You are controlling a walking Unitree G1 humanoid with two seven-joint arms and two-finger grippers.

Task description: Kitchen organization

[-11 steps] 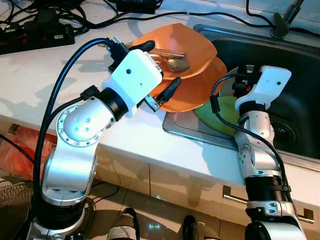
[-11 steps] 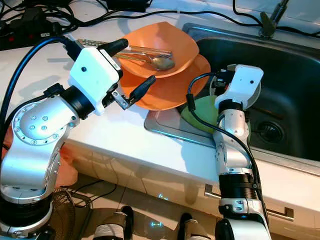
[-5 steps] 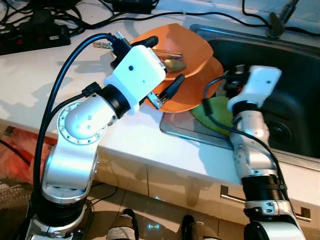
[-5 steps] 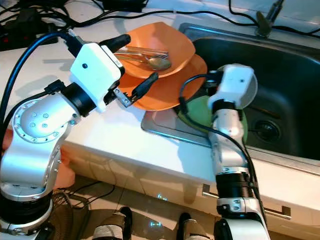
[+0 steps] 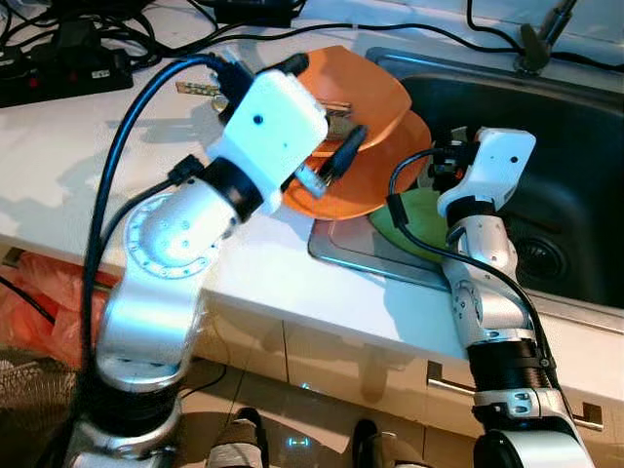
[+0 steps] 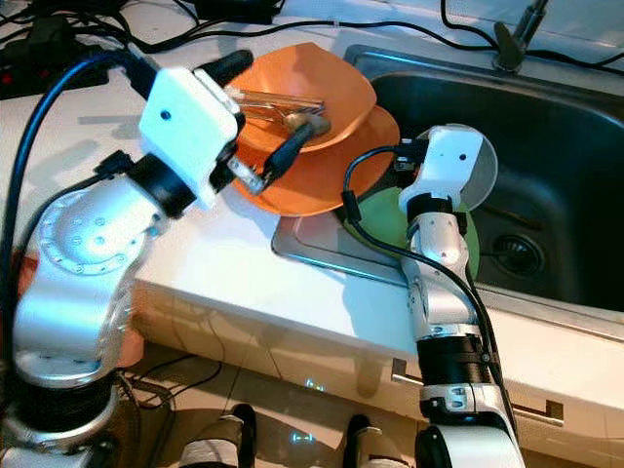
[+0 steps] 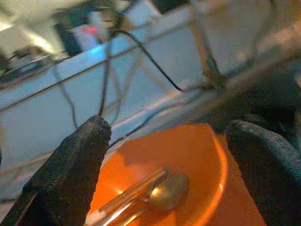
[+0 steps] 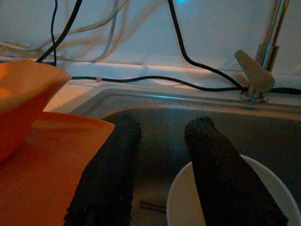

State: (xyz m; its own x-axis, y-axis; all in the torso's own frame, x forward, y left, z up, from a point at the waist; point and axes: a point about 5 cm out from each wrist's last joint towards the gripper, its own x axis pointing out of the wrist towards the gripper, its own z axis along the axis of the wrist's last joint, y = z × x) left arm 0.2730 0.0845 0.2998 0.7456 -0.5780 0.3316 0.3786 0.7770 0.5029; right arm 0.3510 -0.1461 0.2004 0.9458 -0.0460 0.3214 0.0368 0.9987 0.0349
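Left gripper (image 6: 258,122): fingers spread wide, empty, poised over the spoon (image 7: 162,189) in the orange bowl (image 5: 375,83).
Bowl: stacked on the orange plate (image 5: 370,185) at the sink (image 5: 575,146) edge.
Right gripper (image 8: 157,155): slightly parted, empty, above the white dish (image 8: 188,197).

Black cables (image 5: 409,27) and a power strip (image 5: 58,73) behind

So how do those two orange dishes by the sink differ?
The upper orange dish is deeper, with raised sides, and holds a spoon; the lower orange plate is flatter, with nothing visible on it but the dish. The upper one sits on the lower one, which overhangs the sink edge. Both share the same orange colour.
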